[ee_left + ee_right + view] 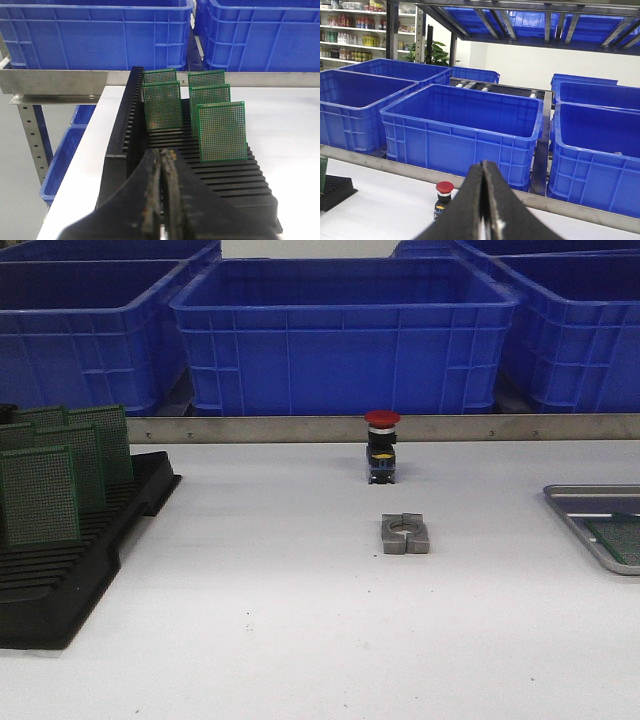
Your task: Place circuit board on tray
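Several green circuit boards (pixel 40 495) stand upright in a black slotted rack (pixel 60 570) at the left of the table. They also show in the left wrist view (pixel 221 131). One more green board (pixel 618 540) lies flat in the silver tray (pixel 580 502) at the right edge. My left gripper (pixel 163 156) is shut and empty, hovering over the near end of the rack (pixel 220 180), short of the boards. My right gripper (pixel 483 167) is shut and empty, raised above the table and facing the bins. Neither gripper shows in the front view.
A red-capped push button (pixel 382 445) stands mid-table, also in the right wrist view (pixel 443 197). A grey metal block (pixel 405 534) lies in front of it. Blue plastic bins (pixel 345 335) line the back behind a metal rail (pixel 300 428).
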